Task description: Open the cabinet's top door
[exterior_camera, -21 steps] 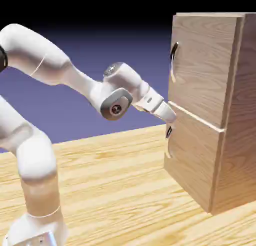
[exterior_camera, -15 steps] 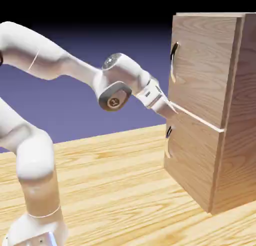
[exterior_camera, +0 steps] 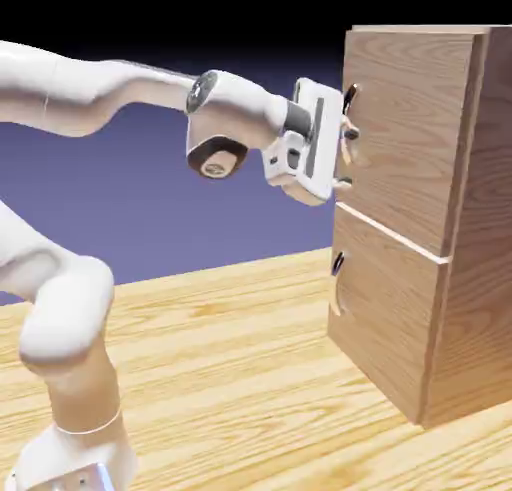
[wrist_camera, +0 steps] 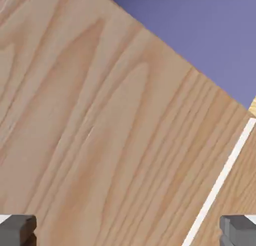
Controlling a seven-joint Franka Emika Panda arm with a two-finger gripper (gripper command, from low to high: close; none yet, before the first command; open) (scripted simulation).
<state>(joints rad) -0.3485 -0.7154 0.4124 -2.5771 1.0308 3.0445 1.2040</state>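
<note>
You have the tall light-brown wood-grain cabinet (exterior_camera: 425,219) standing at the three o'clock side of the exterior view, on the pale plank-patterned wooden table (exterior_camera: 240,379). Its larger upper door panel (exterior_camera: 400,129) looks shut, flush with the cabinet front, with a thin pale seam dividing it from the shorter lower door panel (exterior_camera: 385,314). The top door's dark curved metal handle (exterior_camera: 349,97) sits near the panel's nine o'clock edge, and only its upper part shows (the rest is hidden behind the hand). The lower door's small dark handle (exterior_camera: 338,264) sits below it, toward six o'clock.

Your white two-finger gripper (exterior_camera: 346,157) is level and faces the top door at handle height, its tips right at the panel; you cannot tell from here whether they touch the door or the handle. The jaws are spread wide with nothing between them. In the hand view, the two small grey fingertips (wrist_camera: 17,230) sit at seven and five o'clock, far apart, and wood grain fills nearly everything. The pale seam runs diagonally near four o'clock, with blue-violet backdrop (wrist_camera: 200,29) at one o'clock.

The white arm (exterior_camera: 120,89) stretches in from nine o'clock.
</note>
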